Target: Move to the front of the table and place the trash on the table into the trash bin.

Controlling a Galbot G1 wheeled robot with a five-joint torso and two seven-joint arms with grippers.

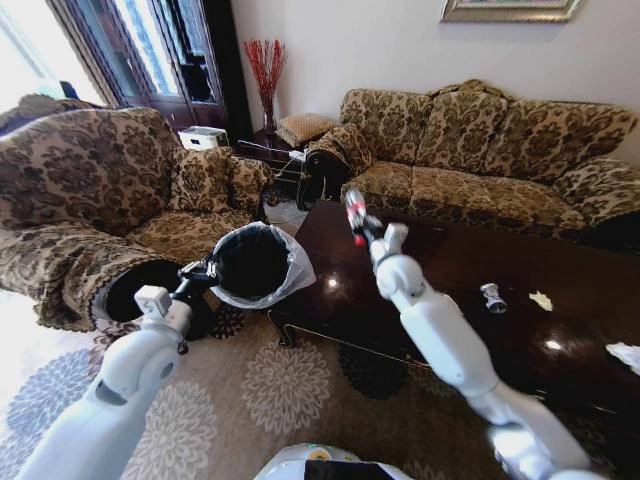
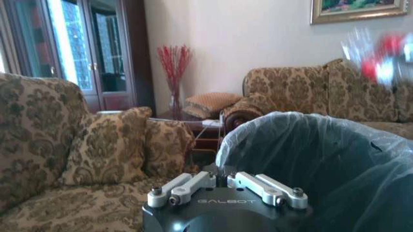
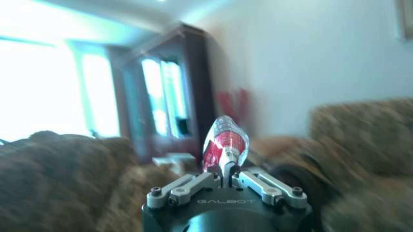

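Trash (image 3: 225, 140) (red, clear) in right hand (image 3: 227, 170)

Strong daylight is admitted through the tall windows (image 1: 150, 45), which are overexposed to near white in the head view and fully blown out in the right wrist view. Bright specular spots are seen on the glossy worktop (image 1: 520, 290), with the paler wall reflected along its far edge. Soft shadow is cast under the worktop onto the carpet (image 1: 290, 390). Barrel distortion is noted in the head view: the sofa (image 1: 480, 150) beyond the worktop is bowed. Heavy motion blur is recorded throughout the right wrist view; the red-and-clear item (image 3: 225, 141) stays fairly sharp. In the left wrist view it is smeared (image 2: 377, 58), while the bin liner (image 2: 310, 159) is sharp.
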